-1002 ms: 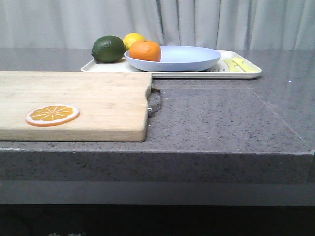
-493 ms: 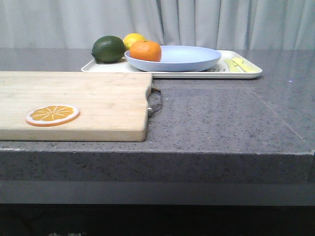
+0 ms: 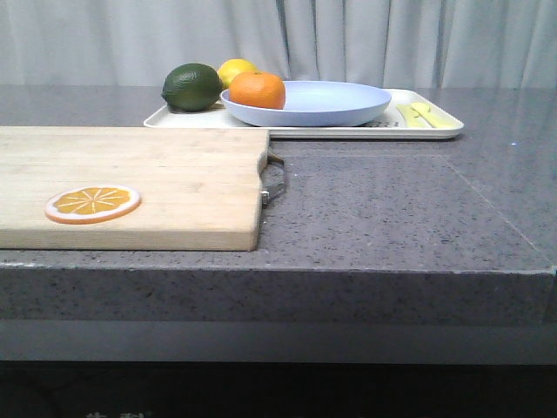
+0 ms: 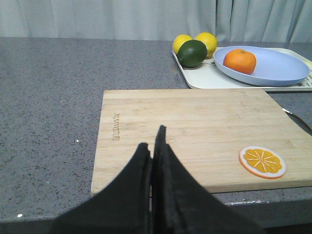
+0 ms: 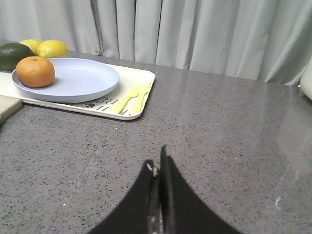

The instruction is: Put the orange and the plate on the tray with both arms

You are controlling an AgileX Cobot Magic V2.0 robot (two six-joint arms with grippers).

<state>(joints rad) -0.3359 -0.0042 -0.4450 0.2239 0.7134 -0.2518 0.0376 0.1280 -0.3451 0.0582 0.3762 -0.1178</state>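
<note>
Since orange (image 3: 257, 90) sat in plate (image 3: 306, 102) on tray (image 3: 420, 129), I judged task done; both jaws clenched, empty, retracted.

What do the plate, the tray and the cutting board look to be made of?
Plate: probably matte plastic or melamine, even lavender-blue, no glare. Tray: likely smooth cream plastic, rounded moulded rim. Cutting board: pale wood, maybe bamboo, with visible grain strips.
</note>
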